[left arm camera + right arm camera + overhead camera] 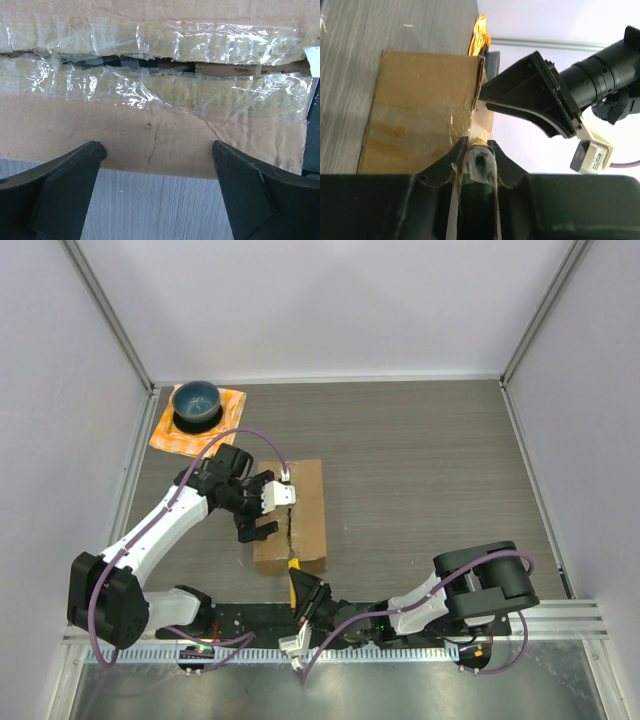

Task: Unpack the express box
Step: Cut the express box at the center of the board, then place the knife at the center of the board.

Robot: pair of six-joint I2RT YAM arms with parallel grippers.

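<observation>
The express box (305, 505) lies lengthwise in the middle of the table, a brown carton with clear tape along its top seam. In the left wrist view the seam (150, 62) is slit and gapes, and checked fabric (127, 61) shows inside. My left gripper (275, 512) hovers wide open over the box's left edge, and its fingers (75, 175) are spread along the edge with nothing between them. My right gripper (302, 590) sits at the box's near end, shut on a yellow box cutter. The tip touches the taped end face (420, 100).
A blue bowl (195, 403) rests on an orange cloth (200, 425) at the back left corner. Grey walls close in the table on three sides. The arm bases and a rail (560, 615) run along the near edge.
</observation>
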